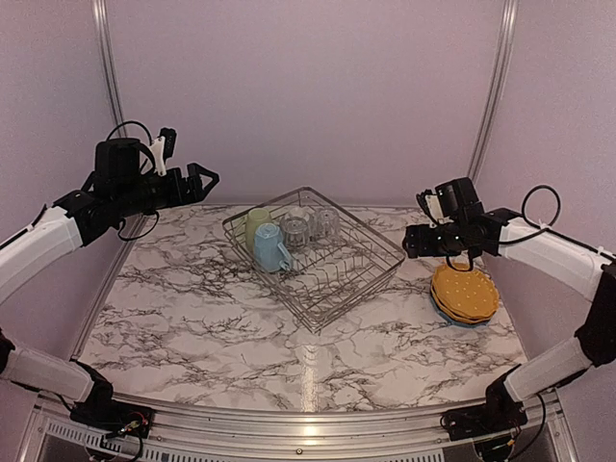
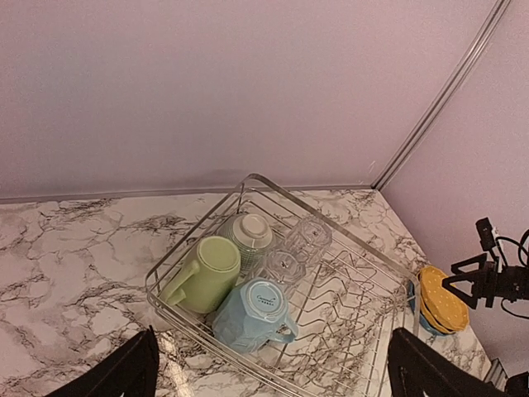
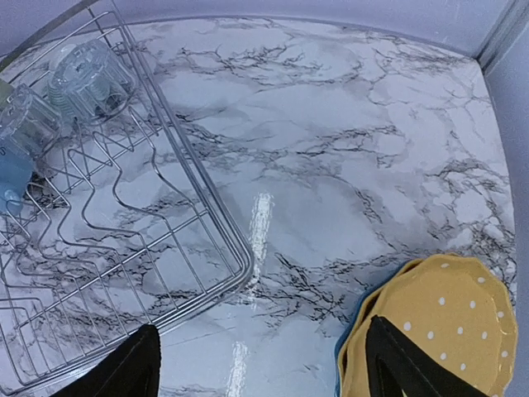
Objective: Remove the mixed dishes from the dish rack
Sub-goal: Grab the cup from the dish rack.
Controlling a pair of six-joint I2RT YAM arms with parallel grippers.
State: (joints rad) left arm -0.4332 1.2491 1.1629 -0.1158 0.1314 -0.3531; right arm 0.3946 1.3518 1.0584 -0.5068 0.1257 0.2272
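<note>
Right gripper (image 3: pixel 263 327): the two black fingers are being held wide apart, with nothing between them. It is being kept above the white, grey-veined marble tabletop (image 3: pixel 331 149), between the rack and the plate stack.

Just to its right, two yellow-orange round plates with white dots (image 3: pixel 442 327) are lying stacked on a blue plate (image 3: pixel 361 318), of which only the rim is being shown. The stack is resting on the tabletop, apart from the square silver wire dish rack (image 3: pixel 207 207).

Left gripper (image 2: pixel 273 335): the fingers are being held spread wide and are empty. The gripper is being kept raised off the tabletop to the left of the rack, pointing toward it.

Rack contents, noted from the left wrist view:
- A light blue ceramic mug (image 2: pixel 256 310) is standing upside down, base toward the camera.
- A pale green cup (image 2: pixel 207 273) is standing upside down, touching the mug.
- A pale green ribbed bowl (image 2: pixel 250 234) is sitting upside down behind them.
- Two clear glass tumblers (image 2: pixel 283 265) are sitting beside the bowl
</note>
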